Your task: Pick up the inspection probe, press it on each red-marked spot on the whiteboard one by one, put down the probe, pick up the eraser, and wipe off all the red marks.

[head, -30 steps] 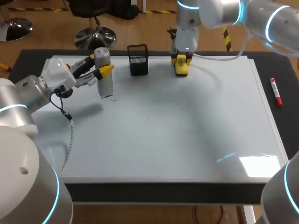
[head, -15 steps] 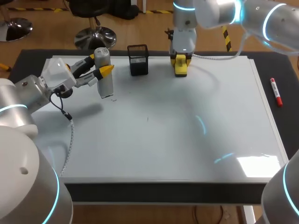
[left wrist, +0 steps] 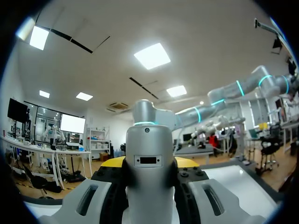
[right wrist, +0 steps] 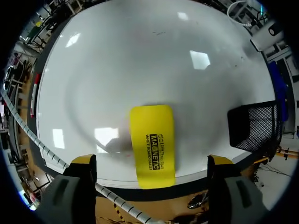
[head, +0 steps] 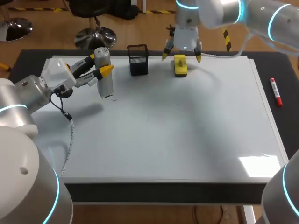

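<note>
Right gripper (right wrist: 152, 161) state: spread wide, nothing held; neither finger is seen touching anything.
Eraser (right wrist: 150, 142) position: directly under the right gripper, between its 2 fingers, laid flat on the whiteboard (right wrist: 140, 60) at the board's edge.
Eraser long axis: directed straight ahead of the gripper, at a right angle to the line joining the 2 fingertips, so the short width is presented to the fingers.
Governing relation: a straight descent and closure is judged sufficient to take the eraser by its 2 long sides. No wrist rotation is judged necessary.
Mesh holder (right wrist: 254, 123): located to one side of the right gripper, just outside 1 finger and apart from the eraser. Clearance at that finger is to be watched.
Nearer arm: the right arm is stationed over the eraser, and the left arm is well apart from it.
Left gripper (head: 99, 64) state: pressed from 2 sides onto the inspection probe (head: 104, 74), which is held upright between the fingers. Contact of its lower end with the whiteboard cannot be confirmed.
Red marks: none can be made out on the whiteboard.
Red marker (head: 276, 92): farthest from both grippers, lying off the board.
</note>
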`<state>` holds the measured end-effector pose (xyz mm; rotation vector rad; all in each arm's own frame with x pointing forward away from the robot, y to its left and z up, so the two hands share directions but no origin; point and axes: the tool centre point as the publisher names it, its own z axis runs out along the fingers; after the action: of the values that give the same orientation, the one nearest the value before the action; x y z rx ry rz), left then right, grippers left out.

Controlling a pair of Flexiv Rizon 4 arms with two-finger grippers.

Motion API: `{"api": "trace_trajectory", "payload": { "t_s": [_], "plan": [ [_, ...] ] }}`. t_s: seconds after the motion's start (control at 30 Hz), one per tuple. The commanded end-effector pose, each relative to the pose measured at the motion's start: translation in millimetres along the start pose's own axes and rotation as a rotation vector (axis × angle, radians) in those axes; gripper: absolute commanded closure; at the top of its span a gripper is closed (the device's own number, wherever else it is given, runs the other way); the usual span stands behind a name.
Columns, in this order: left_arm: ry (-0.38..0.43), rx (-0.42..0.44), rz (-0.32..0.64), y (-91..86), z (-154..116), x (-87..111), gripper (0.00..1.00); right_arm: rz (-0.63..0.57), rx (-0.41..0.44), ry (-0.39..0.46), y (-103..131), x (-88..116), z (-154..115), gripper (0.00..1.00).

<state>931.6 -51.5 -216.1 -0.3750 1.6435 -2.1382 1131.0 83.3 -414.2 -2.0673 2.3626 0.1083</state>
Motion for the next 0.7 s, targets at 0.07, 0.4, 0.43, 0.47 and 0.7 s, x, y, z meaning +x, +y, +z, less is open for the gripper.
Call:
{"api": "trace_trajectory", "payload": {
  "t_s": [0.07,0.4,0.43,0.47,0.7],
  "plan": [
    [-0.001,0.003,0.001,0.2,0.5,-0.4,1.00,0.033,0.036,-0.084,9.8,21.8,-32.2,0.00],
    [-0.001,0.003,0.001,0.2,0.5,-0.4,1.00,0.145,0.104,-0.316,6.2,43.0,-77.3,0.00],
    [-0.001,0.003,0.001,0.2,0.5,-0.4,1.00,0.159,0.111,-0.337,5.8,44.9,-81.3,0.00],
    [-0.001,0.003,0.001,0.2,0.5,-0.4,1.00,0.160,0.121,-0.345,6.0,46.5,-85.5,0.00],
    [-0.001,0.003,0.001,0.2,0.5,-0.4,1.00,0.247,0.111,-0.396,6.4,54.9,-108.2,0.00]
  ]
}}
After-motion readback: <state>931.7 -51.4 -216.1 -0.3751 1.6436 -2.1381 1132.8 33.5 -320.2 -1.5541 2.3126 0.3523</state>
